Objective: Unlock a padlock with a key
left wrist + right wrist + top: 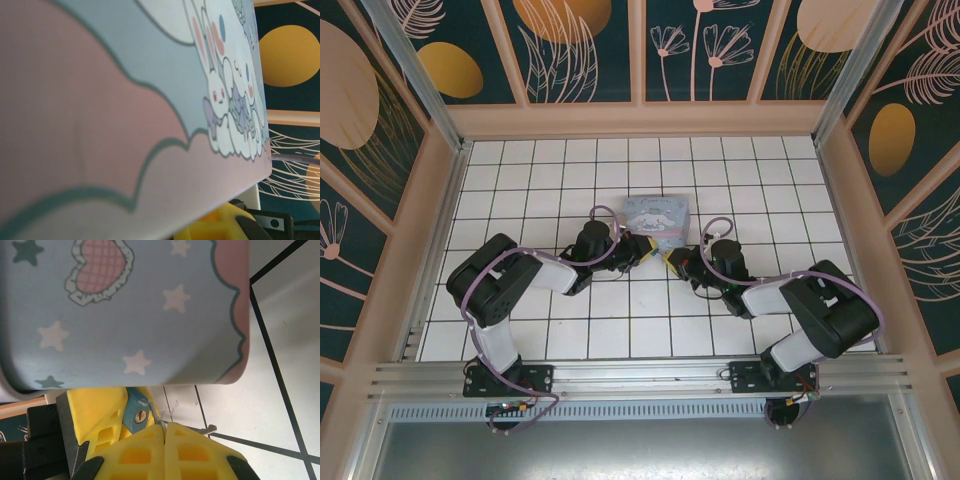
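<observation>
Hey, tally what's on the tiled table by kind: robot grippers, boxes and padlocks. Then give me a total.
grippers: 2 (left gripper, right gripper)
cartoon box: 1
padlock: 1
Total: 4

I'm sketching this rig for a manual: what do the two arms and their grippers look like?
The left arm and right arm have bulky black joint housings and white links, with lilac cables looping along them. The right gripper has bright yellow fingers with rectangular cut-outs; the left gripper is yellow too.
</observation>
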Robot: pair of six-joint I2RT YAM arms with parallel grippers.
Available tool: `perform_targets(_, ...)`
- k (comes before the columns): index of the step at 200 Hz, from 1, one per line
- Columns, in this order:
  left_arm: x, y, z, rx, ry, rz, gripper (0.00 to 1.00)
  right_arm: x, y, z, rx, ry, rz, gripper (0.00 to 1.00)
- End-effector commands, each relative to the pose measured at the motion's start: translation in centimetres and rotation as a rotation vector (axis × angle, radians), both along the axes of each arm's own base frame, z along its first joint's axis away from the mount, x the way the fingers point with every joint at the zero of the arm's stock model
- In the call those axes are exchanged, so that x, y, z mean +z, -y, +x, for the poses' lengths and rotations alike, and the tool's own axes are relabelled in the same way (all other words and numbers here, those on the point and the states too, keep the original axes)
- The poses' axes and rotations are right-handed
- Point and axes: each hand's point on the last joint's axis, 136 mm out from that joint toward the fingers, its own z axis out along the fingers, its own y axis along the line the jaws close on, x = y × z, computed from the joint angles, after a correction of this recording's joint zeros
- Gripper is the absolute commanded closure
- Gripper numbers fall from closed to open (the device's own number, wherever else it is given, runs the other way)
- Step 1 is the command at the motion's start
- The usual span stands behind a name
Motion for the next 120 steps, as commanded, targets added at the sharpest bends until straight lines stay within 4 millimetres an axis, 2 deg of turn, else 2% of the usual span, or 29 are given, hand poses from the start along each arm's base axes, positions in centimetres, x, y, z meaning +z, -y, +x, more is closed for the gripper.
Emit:
perform_targets(1, 0.5, 0.1, 0.1, -0.010, 0.018, -0.027, 1.00, 2.4, -0.3, 1.1, -0.003, 0.071, 0.029, 1.00)
perform_targets(120, 0.4, 0.2, 0.2, 0.000, 0.002, -0.027, 1.00, 3.1, -1.3, 1.0, 0.023, 0.084, 0.038, 1.00)
